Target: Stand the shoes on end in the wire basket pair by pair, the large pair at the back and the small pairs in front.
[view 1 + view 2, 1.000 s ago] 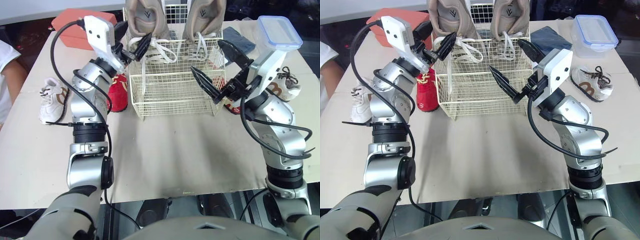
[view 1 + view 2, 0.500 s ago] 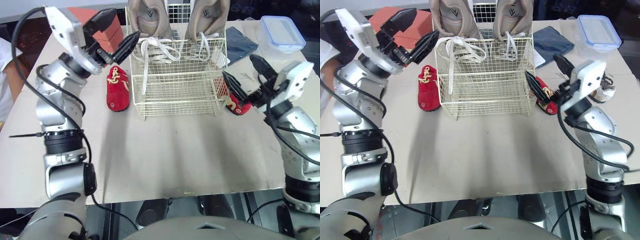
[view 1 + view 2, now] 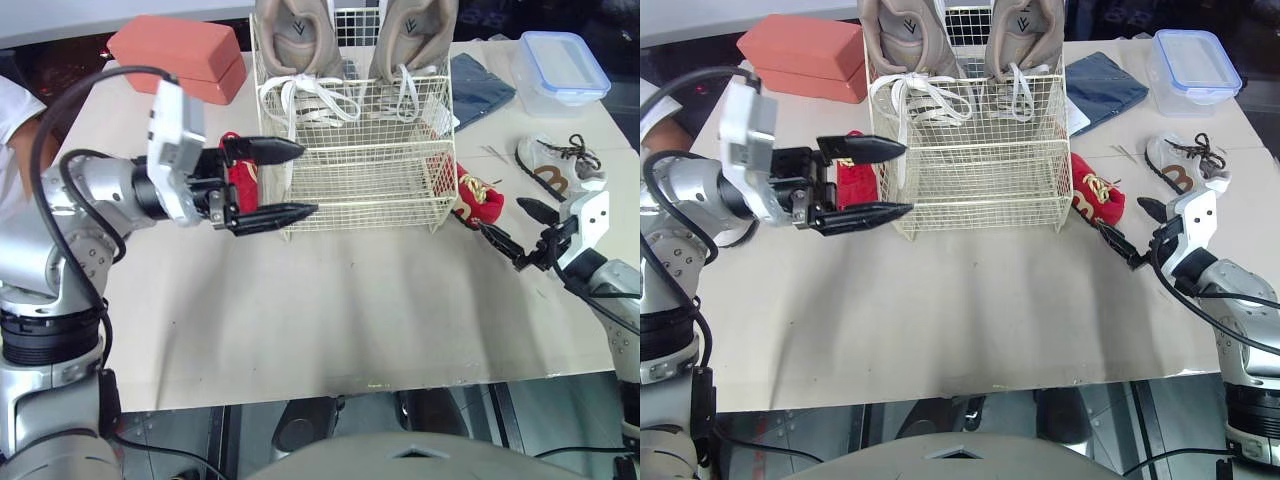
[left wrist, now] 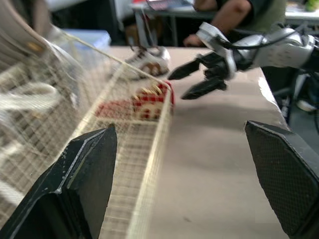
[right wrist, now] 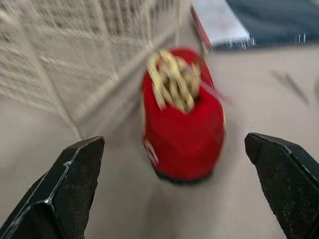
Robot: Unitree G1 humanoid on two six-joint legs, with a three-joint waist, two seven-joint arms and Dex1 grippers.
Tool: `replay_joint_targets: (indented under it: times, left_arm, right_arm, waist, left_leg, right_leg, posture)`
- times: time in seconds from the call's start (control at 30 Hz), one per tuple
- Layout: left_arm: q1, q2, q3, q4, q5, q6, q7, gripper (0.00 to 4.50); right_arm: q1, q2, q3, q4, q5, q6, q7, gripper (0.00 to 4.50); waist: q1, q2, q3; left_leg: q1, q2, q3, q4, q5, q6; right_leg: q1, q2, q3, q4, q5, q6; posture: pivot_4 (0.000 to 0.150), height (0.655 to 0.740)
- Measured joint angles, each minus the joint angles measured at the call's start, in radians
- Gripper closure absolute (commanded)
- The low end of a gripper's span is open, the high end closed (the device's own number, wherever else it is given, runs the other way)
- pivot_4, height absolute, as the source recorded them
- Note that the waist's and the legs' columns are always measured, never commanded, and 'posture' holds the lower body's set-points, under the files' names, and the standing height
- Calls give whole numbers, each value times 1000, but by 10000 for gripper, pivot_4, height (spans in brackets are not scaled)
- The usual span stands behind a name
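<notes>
The wire basket (image 3: 355,165) stands mid-table with the large beige pair (image 3: 292,38) upright on end at its back. One small red shoe (image 3: 238,172) lies by the basket's left side, partly hidden by my left gripper (image 3: 309,178), which is open and empty at the basket's front left corner. The other red shoe (image 3: 481,198) lies at the basket's right side. My right gripper (image 3: 500,216) is open just in front of it; in the right wrist view that red shoe (image 5: 182,124) sits between the spread fingers (image 5: 60,184), untouched. A small white-and-brown shoe (image 3: 560,165) lies further right.
A lidded plastic tub (image 3: 563,62) and a dark blue cloth (image 3: 480,85) are at the back right. An orange-red box (image 3: 180,48) is at the back left. A person's arm (image 3: 25,140) is at the table's left edge.
My left gripper moved across from above the basket's back left to its front left corner, now pointing right. My right gripper drew back from the basket to the right, low, facing the red shoe.
</notes>
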Motion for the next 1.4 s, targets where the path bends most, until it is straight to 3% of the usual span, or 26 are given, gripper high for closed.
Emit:
replay_joint_targets:
  times: [0.17, 0.2, 0.27, 0.47, 0.57, 0.83, 1.1, 1.23, 1.4]
  left_arm:
    - [2, 21, -1, -21, 13, 25, 13, 958]
    - [2, 24, -1, -23, 13, 30, 15, 351]
    - [6, 26, -1, -26, 14, 34, 16, 0]
    - [8, 26, -1, -26, 15, 36, 21, 0]
    - [8, 26, -1, -26, 15, 36, 23, 0]
    - [-16, 26, -10, -22, 31, 30, 17, 0]
    - [-67, 19, -48, 48, 68, -4, -25, 0]
    - [-82, 18, -68, 80, 87, -21, -50, 0]
    - [-112, 19, -78, 110, 93, -28, -95, 0]
  right_arm:
    - [-69, 15, 21, 94, -1, 1, 21, 0]
    - [-81, 21, 21, 113, -1, 1, 25, 2613]
    - [-104, 37, 22, 145, 1, 1, 30, 8840]
    - [-114, 49, 30, 173, -16, -20, 36, 35332]
    - [-114, 56, 29, 175, -25, -31, 29, 44529]
    - [-70, 22, -60, 143, -29, -95, 25, 44827]
    - [-87, -100, -310, -58, 206, -171, 211, 44827]
    - [-80, -119, -236, -160, 211, -196, 286, 44827]
    - [-124, -180, -32, -264, 112, -270, 426, 44827]
  waist:
    - [5, 1, 1]
    - [5, 1, 1]
    - [6, 1, 1]
    - [6, 2, 2]
    - [6, 2, 2]
    - [10, 3, 3]
    - [1, 5, 4]
    - [2, 5, 5]
    - [4, 4, 5]
  left_leg:
    - [0, 0, 0, 0, 0, 0]
    - [0, 0, 0, 0, 0, 0]
    - [0, 0, 0, 0, 0, 0]
    - [0, 0, 0, -1, 0, 0]
    - [0, 0, 0, -1, 0, 0]
    - [-1, 0, 1, -1, 0, 0]
    - [0, 1, 1, -1, 0, 0]
    - [0, 2, 2, -1, 0, 0]
    - [-1, 2, 2, -1, 0, 0]
  right_leg:
    - [0, 0, 0, -1, 0, 0]
    - [0, 0, 0, -1, 0, 0]
    - [0, 0, 0, -1, 0, 0]
    - [0, 0, 0, -1, 0, 0]
    - [0, 0, 0, -1, 0, 0]
    - [0, 0, 0, -1, 0, 0]
    - [0, 1, 0, -1, 0, 0]
    - [0, 1, 0, -1, 0, 0]
    - [0, 1, 0, -2, 0, 0]
  posture:
    - [1500, 7400]
    - [1500, 7400]
    - [1500, 7400]
    - [1500, 7400]
    - [1500, 7400]
    - [1500, 7400]
    - [1500, 7400]
    - [1500, 7400]
    - [1500, 7400]
